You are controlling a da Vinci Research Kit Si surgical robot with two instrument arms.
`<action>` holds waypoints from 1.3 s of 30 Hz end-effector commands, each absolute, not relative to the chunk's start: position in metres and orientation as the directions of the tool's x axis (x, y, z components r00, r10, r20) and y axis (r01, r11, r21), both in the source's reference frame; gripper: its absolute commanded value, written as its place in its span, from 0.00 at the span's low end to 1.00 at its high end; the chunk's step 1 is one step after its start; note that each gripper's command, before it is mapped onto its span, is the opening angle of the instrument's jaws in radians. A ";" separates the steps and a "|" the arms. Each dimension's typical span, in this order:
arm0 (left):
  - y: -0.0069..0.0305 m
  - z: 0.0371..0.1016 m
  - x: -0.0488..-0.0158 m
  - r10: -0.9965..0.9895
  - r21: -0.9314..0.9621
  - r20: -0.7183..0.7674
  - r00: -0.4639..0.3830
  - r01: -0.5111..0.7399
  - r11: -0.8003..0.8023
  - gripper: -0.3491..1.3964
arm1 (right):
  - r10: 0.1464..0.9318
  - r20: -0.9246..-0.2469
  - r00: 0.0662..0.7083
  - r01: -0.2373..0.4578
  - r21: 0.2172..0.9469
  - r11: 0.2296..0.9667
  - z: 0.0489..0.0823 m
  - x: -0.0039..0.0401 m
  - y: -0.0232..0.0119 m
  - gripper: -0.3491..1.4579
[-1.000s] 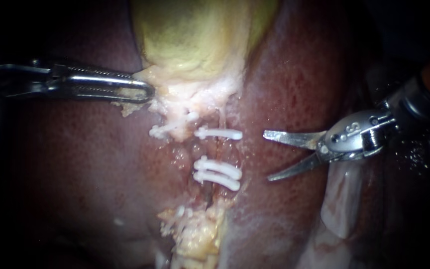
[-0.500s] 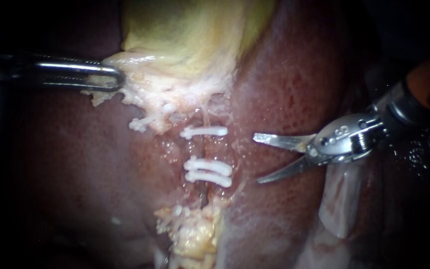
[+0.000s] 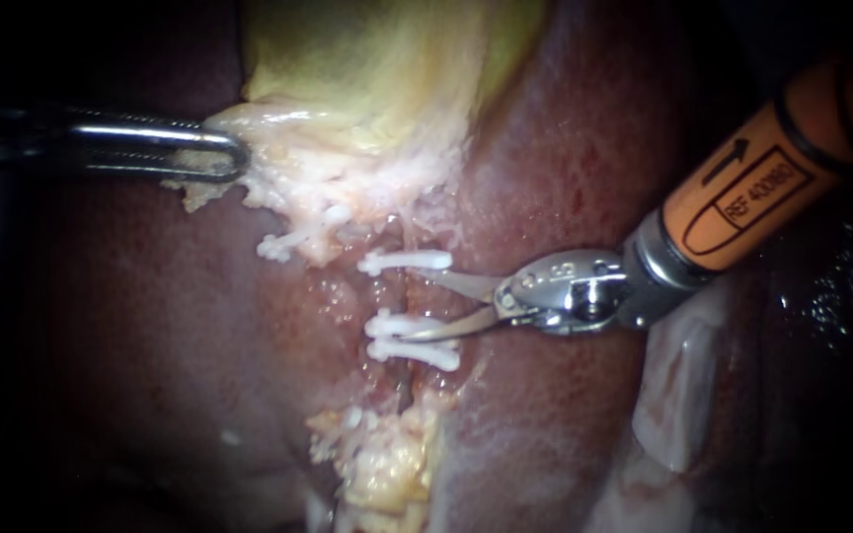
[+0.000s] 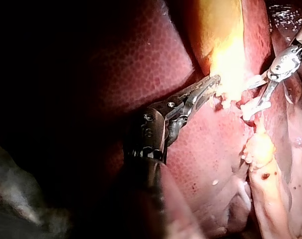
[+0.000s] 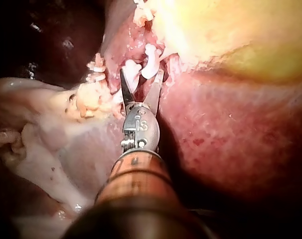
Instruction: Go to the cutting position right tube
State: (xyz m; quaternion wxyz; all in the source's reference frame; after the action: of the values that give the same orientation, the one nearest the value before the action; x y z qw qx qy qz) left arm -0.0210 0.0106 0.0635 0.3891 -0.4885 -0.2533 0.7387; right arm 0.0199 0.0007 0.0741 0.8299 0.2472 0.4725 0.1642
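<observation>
The right tube [image 3: 405, 292] runs down the middle of the bed and carries one white clip [image 3: 426, 260] above and a pair of white clips [image 3: 389, 326] below. My right instrument [image 3: 411, 304] comes in from the upper right, its two blades open. One blade lies just under the upper clip, the other along the lower pair, with the tube in the gap between them. In the right wrist view the blades [image 5: 141, 82] spread around the clipped stretch. My left instrument [image 3: 221, 158] is shut on the pale lower edge of the gallbladder [image 3: 377, 69] and holds it to the left.
Dark red liver [image 3: 584, 148] surrounds the bed. Another white clip [image 3: 278, 247] sits on the tissue left of the right tube. A yellowish fatty lump [image 3: 387, 464] lies below the clips, and pale folded tissue [image 3: 673, 395] under the right instrument's shaft.
My right instrument has moved left, from off to the right of the clips until its blades straddle the tube, and the blades have narrowed. My left instrument drew the gallbladder's edge leftward, then held still.
</observation>
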 end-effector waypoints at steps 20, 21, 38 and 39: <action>0.0106 0.0635 -0.0211 0.822 -0.754 -0.525 -0.219 -0.328 -0.569 0.00 | 0.516 -0.783 0.348 0.213 0.602 0.769 0.0743 0.0234 0.0009 0.84; 0.0106 0.0635 -0.0212 0.822 -0.754 -0.525 -0.219 -0.328 -0.569 0.00 | 0.521 -0.781 0.344 0.216 0.606 0.765 0.0743 0.0238 0.0009 0.84; 0.0107 0.0635 -0.0214 0.823 -0.754 -0.525 -0.219 -0.329 -0.568 0.00 | 0.595 -0.746 0.299 0.211 0.660 0.721 0.0715 0.0258 0.0004 0.84; 0.0107 0.0635 -0.0214 0.823 -0.754 -0.525 -0.219 -0.329 -0.568 0.00 | 0.597 -0.745 0.296 0.213 0.661 0.719 0.0711 0.0258 0.0003 0.84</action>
State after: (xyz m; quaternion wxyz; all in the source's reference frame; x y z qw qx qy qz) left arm -0.0214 0.0107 0.0635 0.3898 -0.4885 -0.2526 0.7386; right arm 0.0259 0.0002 0.0707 0.7243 0.3511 0.5783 0.1330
